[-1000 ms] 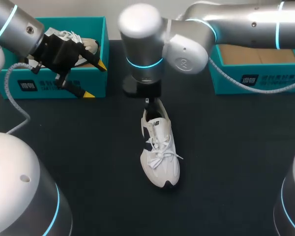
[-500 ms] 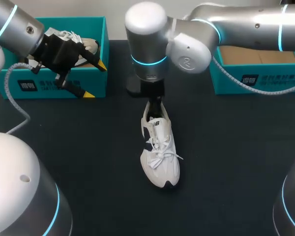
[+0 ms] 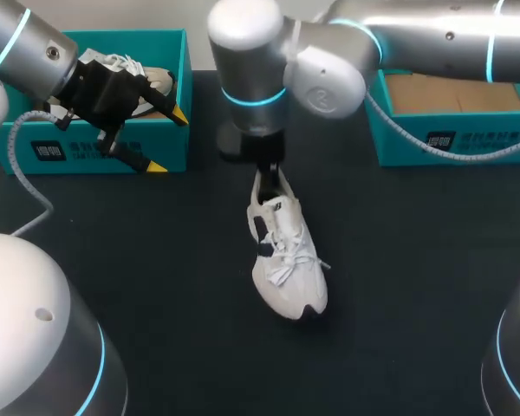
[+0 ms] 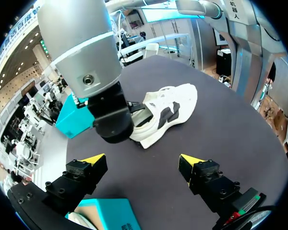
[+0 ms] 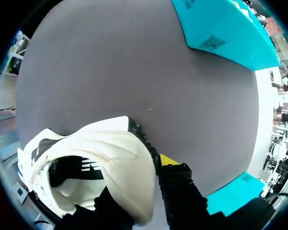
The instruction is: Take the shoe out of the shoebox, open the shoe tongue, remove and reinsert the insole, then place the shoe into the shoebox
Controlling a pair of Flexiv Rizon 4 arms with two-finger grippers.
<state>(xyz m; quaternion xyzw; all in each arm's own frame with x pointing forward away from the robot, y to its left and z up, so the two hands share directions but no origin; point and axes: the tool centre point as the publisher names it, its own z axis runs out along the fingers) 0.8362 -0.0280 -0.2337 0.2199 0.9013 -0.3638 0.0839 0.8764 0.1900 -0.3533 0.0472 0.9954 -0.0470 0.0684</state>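
Shoe (image 3: 287, 260) toe now rightward, heel in hand (image 3: 269, 176)

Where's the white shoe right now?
In the head view the shoe lies on the table between the left box and the right box, heel gripped by the right gripper.

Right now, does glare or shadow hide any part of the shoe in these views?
Head view: glare only on the right arm, shoe evenly lit. Right wrist view: the shoe's inside is in shadow. Left wrist view: no glare, but the right arm covers its heel.
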